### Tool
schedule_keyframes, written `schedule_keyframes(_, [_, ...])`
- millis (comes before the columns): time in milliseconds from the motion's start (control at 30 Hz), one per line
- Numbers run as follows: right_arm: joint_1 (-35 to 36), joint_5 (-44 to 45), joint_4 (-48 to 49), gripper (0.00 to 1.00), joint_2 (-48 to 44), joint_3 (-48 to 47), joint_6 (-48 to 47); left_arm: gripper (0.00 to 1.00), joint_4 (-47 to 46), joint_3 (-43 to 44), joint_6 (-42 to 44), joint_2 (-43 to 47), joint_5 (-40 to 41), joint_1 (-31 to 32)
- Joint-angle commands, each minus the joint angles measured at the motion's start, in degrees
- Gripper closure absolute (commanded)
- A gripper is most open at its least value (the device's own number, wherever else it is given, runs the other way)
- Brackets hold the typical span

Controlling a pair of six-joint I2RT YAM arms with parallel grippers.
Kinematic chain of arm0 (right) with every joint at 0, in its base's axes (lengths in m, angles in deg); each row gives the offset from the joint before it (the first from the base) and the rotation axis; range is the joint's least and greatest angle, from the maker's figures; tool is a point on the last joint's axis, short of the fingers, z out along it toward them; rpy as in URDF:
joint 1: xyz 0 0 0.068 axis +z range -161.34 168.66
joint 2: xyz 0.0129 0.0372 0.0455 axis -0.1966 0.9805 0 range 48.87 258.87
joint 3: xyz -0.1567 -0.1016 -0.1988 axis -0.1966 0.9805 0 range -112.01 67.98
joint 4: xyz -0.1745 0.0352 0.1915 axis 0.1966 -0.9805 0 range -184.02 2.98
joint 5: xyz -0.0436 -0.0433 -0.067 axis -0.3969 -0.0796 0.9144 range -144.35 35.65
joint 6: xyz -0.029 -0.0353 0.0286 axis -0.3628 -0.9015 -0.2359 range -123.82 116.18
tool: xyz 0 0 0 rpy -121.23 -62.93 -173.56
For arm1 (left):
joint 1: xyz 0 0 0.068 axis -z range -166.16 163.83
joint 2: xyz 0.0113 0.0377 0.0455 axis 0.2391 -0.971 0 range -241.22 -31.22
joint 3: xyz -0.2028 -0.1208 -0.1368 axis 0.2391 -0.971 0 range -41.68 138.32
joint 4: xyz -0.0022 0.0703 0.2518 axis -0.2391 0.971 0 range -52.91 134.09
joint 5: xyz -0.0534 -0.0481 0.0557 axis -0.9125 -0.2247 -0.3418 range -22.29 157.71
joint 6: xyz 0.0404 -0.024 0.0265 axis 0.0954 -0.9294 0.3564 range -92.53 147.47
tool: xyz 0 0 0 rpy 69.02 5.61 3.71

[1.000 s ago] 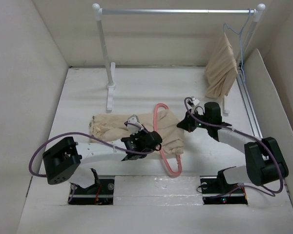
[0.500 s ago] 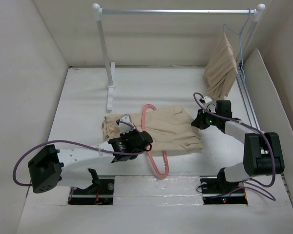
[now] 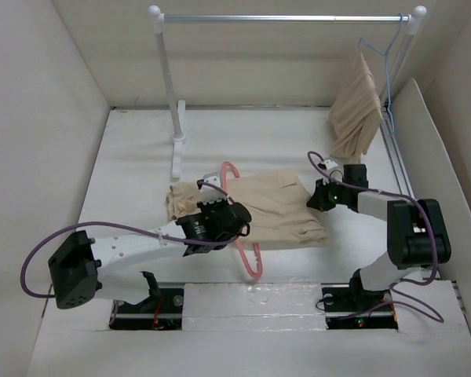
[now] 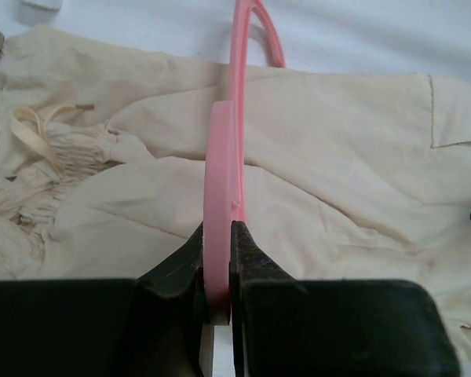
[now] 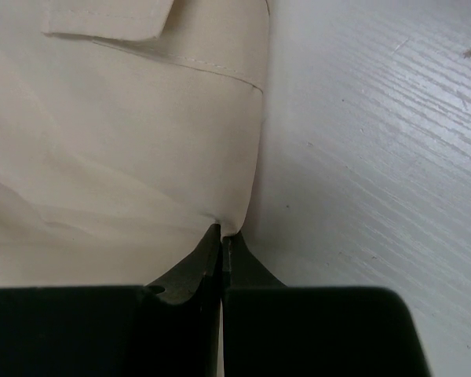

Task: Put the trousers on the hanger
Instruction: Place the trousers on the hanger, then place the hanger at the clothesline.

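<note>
Trousers (image 3: 279, 206) now spread flat on the tabletop (image 3: 141, 157), hanger (image 3: 252, 263) shifted toward 9 o'clock. Left pincer (image 4: 217, 236) clenched on hanger; right pincer (image 5: 221, 237) nipping the trouser edge at 3 o'clock. Threading stage; next, likely draping cloth over it.

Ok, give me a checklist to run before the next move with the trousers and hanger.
1. Left tool shut on the pink hanger: ok.
2. Right tool pinching the trousers at their edge: ok.
3. Trousers lying flat on the table: not ok, the waist end is bunched.
4. Hanger's hook clear of cloth: ok.
5. Trousers threaded through the hanger: cannot tell.
</note>
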Motion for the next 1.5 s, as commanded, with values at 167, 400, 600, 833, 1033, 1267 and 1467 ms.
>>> schedule_keyframes(167, [3.9, 4.0, 4.0, 1.0, 2.3, -1.0, 0.8, 1.0, -3.0, 4.0, 18.1, 2.0, 2.4, -0.4])
schedule_keyframes(400, [6.3, 7.2, 3.5, 1.0, 1.5, -0.7, 3.1, 1.0, -7.6, 7.9, 25.0, 1.2, 0.0, -0.4])
schedule_keyframes(600, [10.3, 10.7, 1.3, 1.0, 0.4, -1.0, 4.8, 1.0, -7.9, 10.9, 26.3, 3.4, -2.1, -0.4])
schedule_keyframes(833, [12.6, 11.7, -4.5, 0.63, -3.5, -2.1, 4.9, 1.0, -5.9, 16.3, 25.6, 4.1, -1.7, -0.4])
schedule_keyframes(1033, [14.5, 9.5, -19.2, 0.15, -21.2, -8.8, 1.9, 1.0, 1.3, 30.9, 27.9, 1.4, -3.2, -0.4])
schedule_keyframes(1267, [21.3, 10.6, -23.4, 0.11, -36.0, -24.2, 7.8, 1.0, 10.6, 47.0, 28.4, -4.6, -8.2, -2.4])
schedule_keyframes(1467, [34.0, 8.0, -9.7, 0.09, -33.1, -29.0, 19.8, 1.0, 9.0, 52.0, 30.2, -7.2, -10.7, -3.6])
